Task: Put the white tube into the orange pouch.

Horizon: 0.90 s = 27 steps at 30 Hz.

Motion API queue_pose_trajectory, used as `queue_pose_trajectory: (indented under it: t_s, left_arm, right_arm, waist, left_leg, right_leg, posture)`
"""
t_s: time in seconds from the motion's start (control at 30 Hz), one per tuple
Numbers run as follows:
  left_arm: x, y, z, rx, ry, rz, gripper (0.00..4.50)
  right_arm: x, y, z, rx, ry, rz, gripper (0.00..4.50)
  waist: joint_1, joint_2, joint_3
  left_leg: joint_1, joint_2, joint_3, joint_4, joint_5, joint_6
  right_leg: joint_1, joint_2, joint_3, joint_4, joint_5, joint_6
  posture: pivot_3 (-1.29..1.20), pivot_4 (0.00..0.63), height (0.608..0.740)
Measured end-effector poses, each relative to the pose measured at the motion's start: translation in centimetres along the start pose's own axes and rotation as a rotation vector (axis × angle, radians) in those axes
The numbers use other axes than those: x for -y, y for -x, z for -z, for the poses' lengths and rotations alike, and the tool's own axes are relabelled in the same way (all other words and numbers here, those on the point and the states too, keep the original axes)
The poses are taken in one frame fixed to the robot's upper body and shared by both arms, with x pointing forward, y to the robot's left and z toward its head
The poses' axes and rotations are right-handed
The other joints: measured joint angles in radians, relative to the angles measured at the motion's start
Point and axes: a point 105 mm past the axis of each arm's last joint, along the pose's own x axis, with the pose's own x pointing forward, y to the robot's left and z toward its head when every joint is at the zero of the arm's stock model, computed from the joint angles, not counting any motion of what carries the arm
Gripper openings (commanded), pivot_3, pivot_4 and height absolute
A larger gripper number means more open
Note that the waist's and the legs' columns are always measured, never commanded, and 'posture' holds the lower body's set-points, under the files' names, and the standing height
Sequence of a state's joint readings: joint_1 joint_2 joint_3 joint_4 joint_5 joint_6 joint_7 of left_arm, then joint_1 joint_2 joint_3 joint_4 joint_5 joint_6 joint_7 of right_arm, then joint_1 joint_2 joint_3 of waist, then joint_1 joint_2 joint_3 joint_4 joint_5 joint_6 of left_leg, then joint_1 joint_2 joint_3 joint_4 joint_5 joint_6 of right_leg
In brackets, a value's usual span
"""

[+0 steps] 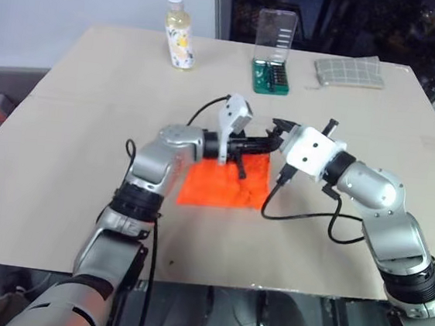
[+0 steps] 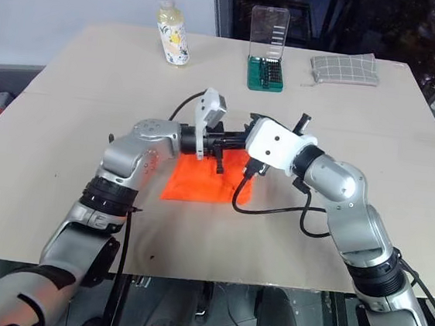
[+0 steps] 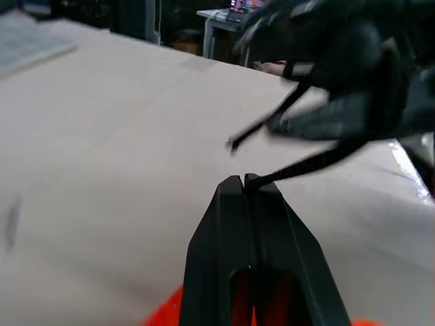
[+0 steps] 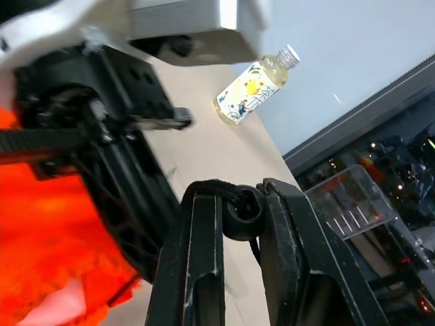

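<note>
The orange pouch lies flat on the table's near middle, under both grippers. My left gripper hovers level over its far edge, fingers shut, with a thin black cord pinched at their tips. That cord runs to my right gripper, which meets the left one tip to tip and is shut on a small black pull knob. A pale patch shows among the orange folds; I cannot tell whether it is the white tube.
At the table's far edge stand a white-capped bottle of yellowish liquid, a green bit case with a clear lid and a grey gridded pad. Bare tabletop spreads around the pouch.
</note>
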<state>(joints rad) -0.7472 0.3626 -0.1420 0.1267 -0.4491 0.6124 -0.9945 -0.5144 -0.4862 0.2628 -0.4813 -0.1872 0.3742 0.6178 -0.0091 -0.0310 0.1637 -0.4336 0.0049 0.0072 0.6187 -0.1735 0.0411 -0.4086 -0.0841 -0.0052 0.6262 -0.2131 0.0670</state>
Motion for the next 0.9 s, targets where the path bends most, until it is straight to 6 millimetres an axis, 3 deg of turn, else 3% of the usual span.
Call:
queue_pose_trajectory:
  t_s: [0.07,0.17,0.37,0.6,0.73,0.9]
  left_arm:
    - [1.0,0.8,-0.6,0.017,0.06,0.066,0.84]
    - [1.9,1.7,-1.4,0.013,0.077,0.107,2.25]
    - [2.8,2.3,-2.4,0.004,0.22,0.144,2.25]
    - [1.5,2.4,-4.0,-0.002,0.249,0.065,2.25]
    - [1.1,2.2,-3.4,-0.042,0.198,0.022,2.25]
    - [1.5,1.2,-0.3,-0.104,0.126,0.023,2.25]
  right_arm:
    - [0.0,0.0,0.0,0.003,0.006,0.0,0.23]
    - [0.3,0.2,0.8,-0.028,0.021,-0.001,0.23]
    - [0.6,0.4,1.5,-0.043,0.105,-0.004,0.23]
    - [0.7,0.5,1.8,-0.039,0.215,-0.014,0.23]
    - [0.3,0.4,1.7,-0.028,0.242,-0.025,0.23]
    - [0.0,0.4,1.6,-0.02,0.234,-0.025,0.23]
  waist:
    - [-0.002,0.0,0.0]
    - [-0.003,0.0,0.0]
    - [-0.001,0.0,0.0]
    - [-0.002,0.0,0.0]
    - [-0.002,0.0,0.0]
    - [0.002,-0.001,0.0]
  left_leg:
    - [0.0,0.0,0.0,0.0,0.0,0.0]
    - [0.0,0.0,0.0,0.0,0.0,0.0]
    - [0.0,0.0,0.0,0.0,0.0,0.0]
    - [0.001,-0.001,0.0,0.0,0.0,0.0]
    - [0.001,-0.001,0.0,0.0,0.0,0.0]
    - [0.0,0.0,0.001,0.0,0.0,0.0]
  right_leg:
    - [0.0,0.0,0.0,0.0,0.0,0.0]
    - [0.0,0.0,0.0,0.0,0.0,0.0]
    - [0.0,0.0,0.0,0.0,0.0,0.0]
    - [0.0,0.001,0.0,0.0,0.0,0.0]
    - [0.0,0.0,0.0,0.0,0.0,0.0]
    - [0.0,0.0,0.001,0.0,0.0,-0.001]
  posture:
    - [0.0,0.15,0.74]
    - [0.0,0.15,0.74]
    - [0.0,0.15,0.74]
    - [0.0,0.15,0.74]
    - [0.0,0.15,0.74]
    - [0.0,0.15,0.74]
